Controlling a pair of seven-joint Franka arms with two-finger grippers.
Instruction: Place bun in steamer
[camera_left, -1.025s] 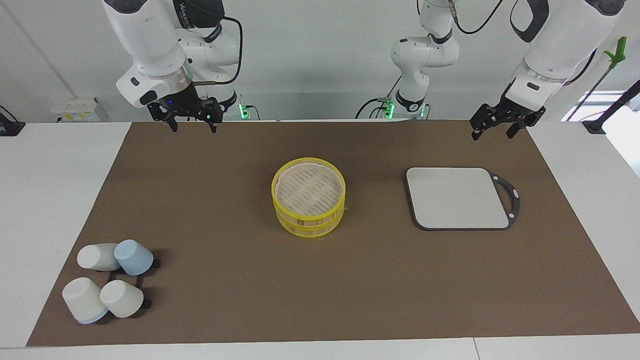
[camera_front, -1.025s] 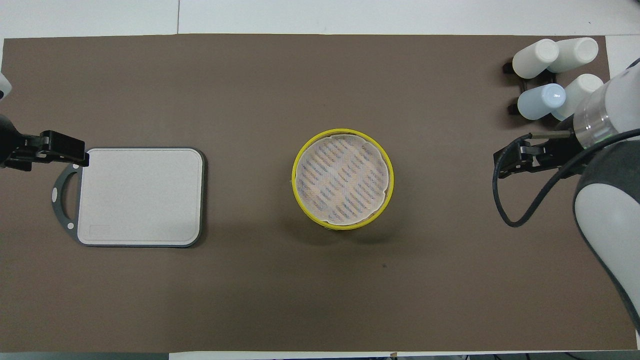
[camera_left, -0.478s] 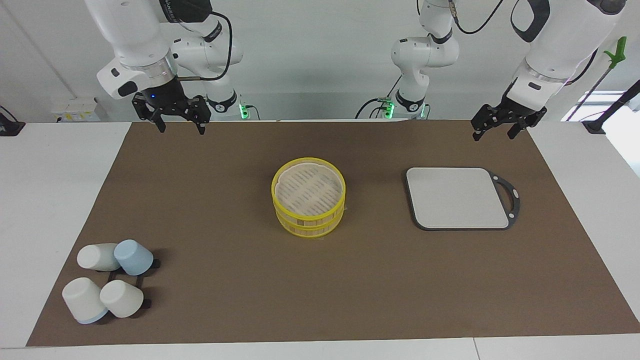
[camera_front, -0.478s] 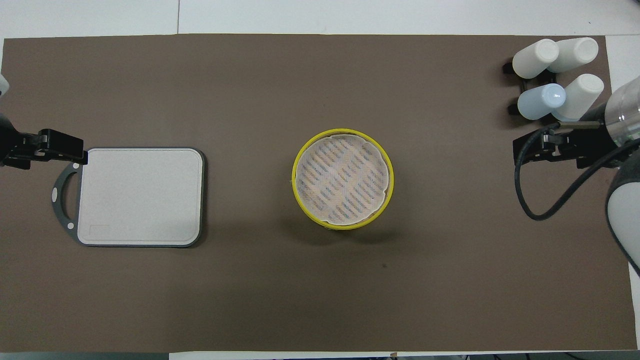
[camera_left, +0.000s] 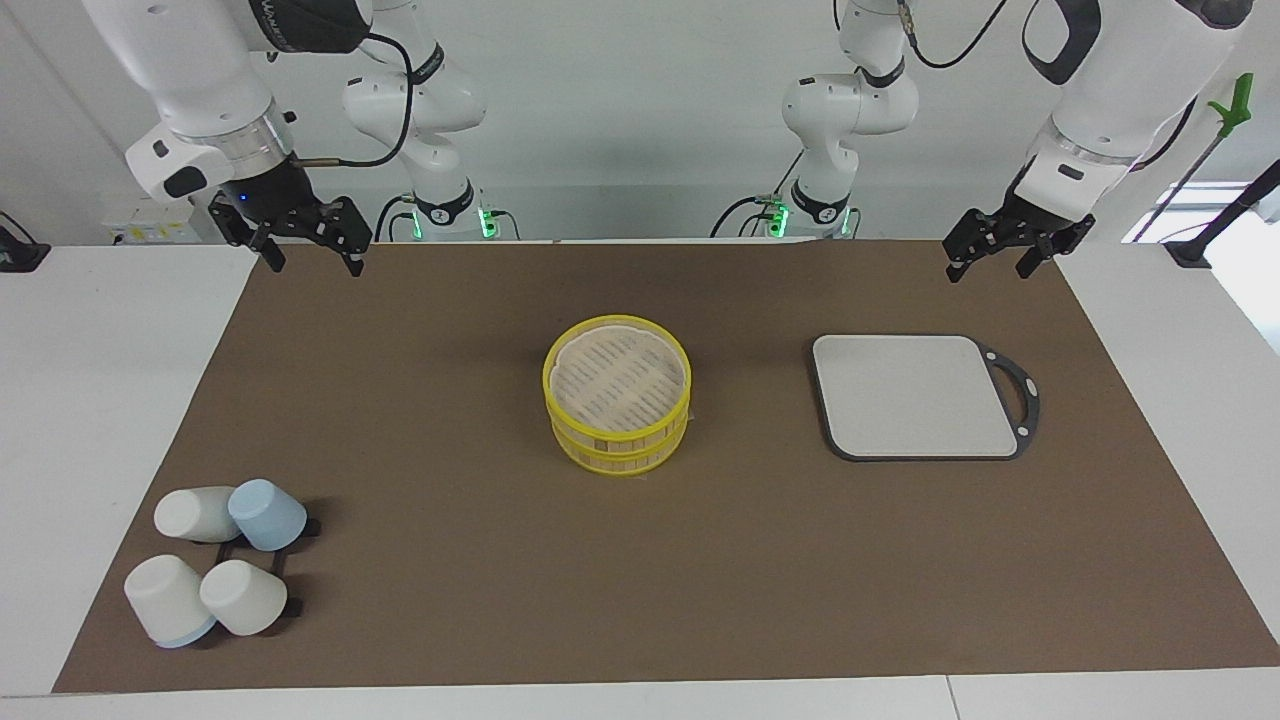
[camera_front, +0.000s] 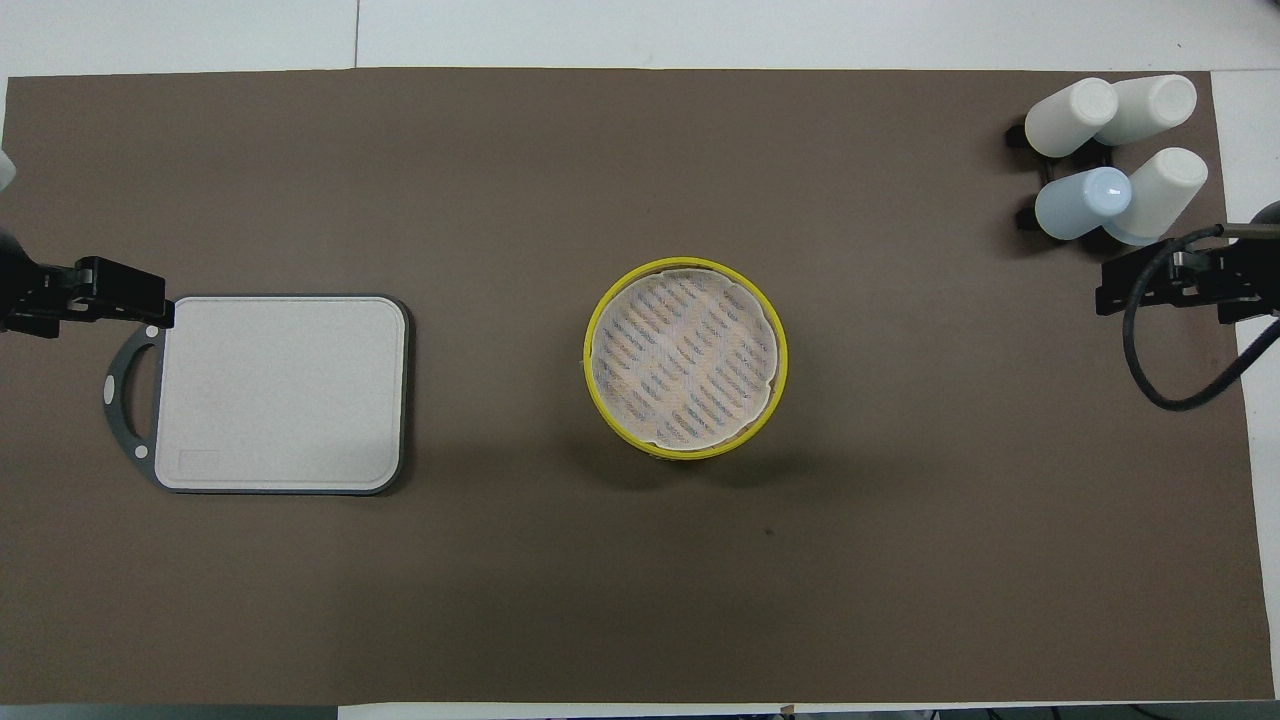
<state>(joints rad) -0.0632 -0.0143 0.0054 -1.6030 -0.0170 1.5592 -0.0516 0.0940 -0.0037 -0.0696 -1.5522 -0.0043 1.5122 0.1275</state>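
The steamer is a round bamboo basket with yellow rims in the middle of the brown mat. It stands open, with a pale liner over its slatted bottom and nothing on it; it also shows in the overhead view. No bun and no lid are in view. My right gripper is open and empty, up in the air over the mat's edge at the right arm's end; it shows in the overhead view too. My left gripper is open and empty, over the mat's edge beside the grey board.
A grey rectangular board with a dark handle lies toward the left arm's end. Several white and pale-blue cups lie on a black rack at the right arm's end, farther from the robots than the steamer.
My right gripper has swung outward, away from the steamer toward the right arm's end of the table. The left gripper has barely moved. Steamer, board and cups are unchanged.
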